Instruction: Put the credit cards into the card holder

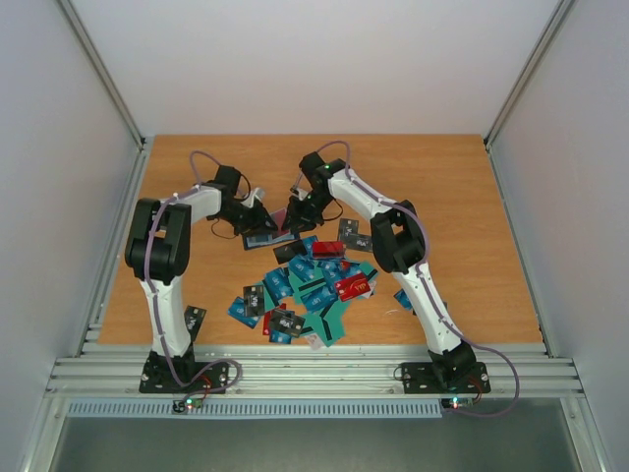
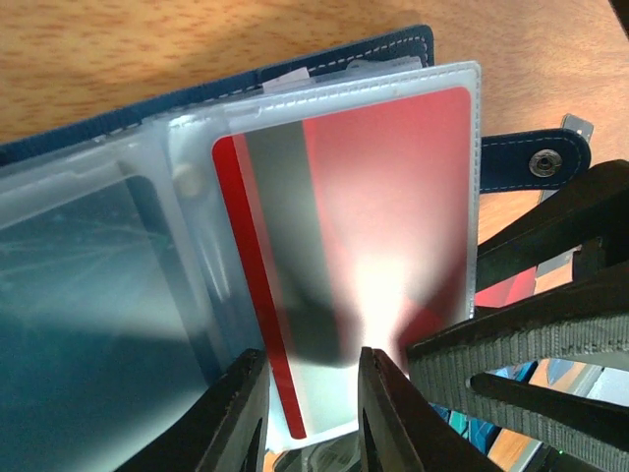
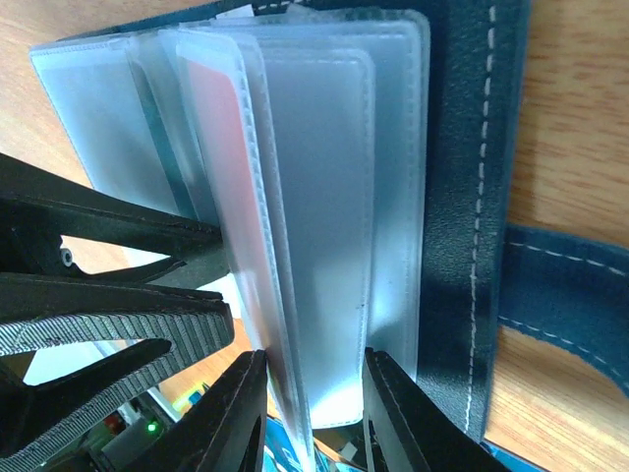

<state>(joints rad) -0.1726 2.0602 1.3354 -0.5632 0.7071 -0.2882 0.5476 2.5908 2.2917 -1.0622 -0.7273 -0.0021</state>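
The card holder [image 1: 263, 237] lies open on the wood, navy cover [image 2: 295, 71] outside and clear plastic sleeves inside. A red credit card [image 2: 393, 216] with a dark stripe sits in one sleeve. My left gripper [image 2: 313, 408] stands over that sleeve's near edge, jaws a little apart, and the sleeve shows flat through the gap. My right gripper [image 3: 314, 413] straddles the fanned sleeves [image 3: 324, 197], jaws also a little apart, with a few leaves running between them. The two grippers meet at the holder [image 1: 283, 216]. Several loose credit cards [image 1: 314, 285] lie heaped in front.
The holder's navy snap strap [image 2: 536, 157] sticks out to the side. The right gripper's ribbed fingers [image 2: 531, 344] crowd the left wrist view. A lone dark card [image 1: 195, 319] lies by the left arm's base. Metal rails edge the table.
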